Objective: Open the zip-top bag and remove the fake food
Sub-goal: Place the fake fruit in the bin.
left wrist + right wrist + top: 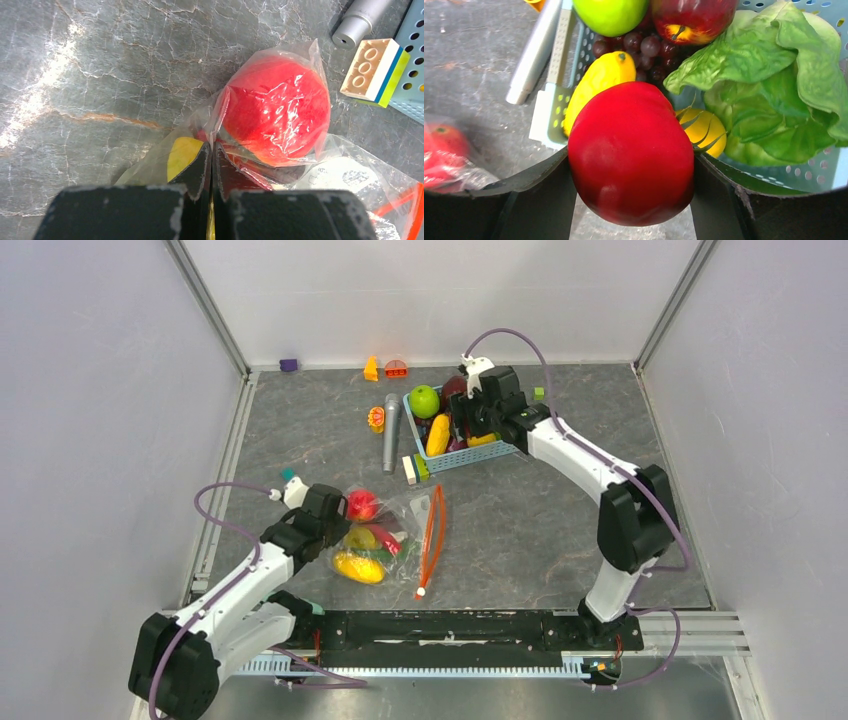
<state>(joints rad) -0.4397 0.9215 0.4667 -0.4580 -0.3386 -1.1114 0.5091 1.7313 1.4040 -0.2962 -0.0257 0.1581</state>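
Task partly done: right end effector, clamped on one red fake fruit, hangs over the blue basket at one o'clock; left end effector, closed together on the zip-top bag at seven o'clock on the desk, with red and yellow pieces yet to remove.

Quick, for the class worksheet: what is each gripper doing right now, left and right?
Left gripper: closed, pinching the clear bag.
Right gripper: holding a red fruit.

basket: green apple, lettuce inside | grey cylinder, toy brick just beside
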